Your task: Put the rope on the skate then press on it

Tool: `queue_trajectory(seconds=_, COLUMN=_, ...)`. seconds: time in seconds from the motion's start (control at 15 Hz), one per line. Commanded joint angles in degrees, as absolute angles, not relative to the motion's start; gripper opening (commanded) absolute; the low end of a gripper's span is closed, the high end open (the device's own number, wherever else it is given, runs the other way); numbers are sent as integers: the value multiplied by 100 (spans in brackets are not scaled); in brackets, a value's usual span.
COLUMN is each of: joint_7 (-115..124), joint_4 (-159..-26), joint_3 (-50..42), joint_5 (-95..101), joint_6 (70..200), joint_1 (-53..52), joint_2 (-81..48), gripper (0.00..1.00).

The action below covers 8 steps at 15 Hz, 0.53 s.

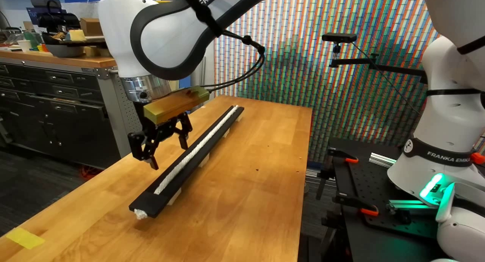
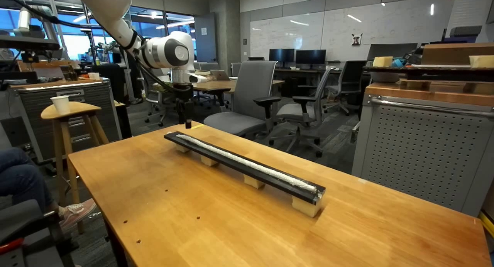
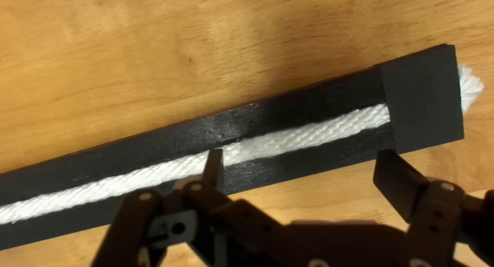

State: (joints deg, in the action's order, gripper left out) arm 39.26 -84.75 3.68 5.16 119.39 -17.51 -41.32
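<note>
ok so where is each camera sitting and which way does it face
In an exterior view: above the table, off the covered end of the black rail, looking along it; arm, gripper and apparently the base show.
In an exterior view: off the rail's opposite end, looking diagonally toward gray chairs; arm and gripper show on the left.
Wrist view: above the gripper, looking down at rope in the rail; only the gripper shows, open, along the bottom.
Both exterior views share the rail, rope and gripper.
</note>
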Motion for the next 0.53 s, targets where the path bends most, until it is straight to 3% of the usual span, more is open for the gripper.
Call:
queue_trajectory(seconds=0.0, joint_7=3581, joint_4=-7927, joint_3=387, joint_5=346, joint_6=11658, joint_1=-1782, joint_2=-4498, gripper=100)
queue_trajectory(seconds=0.47, joint_7=3579, joint_4=-8165, joint_3=317, joint_5=374, joint_6=11786, joint_1=-1873, joint_2=-4402, gripper=100)
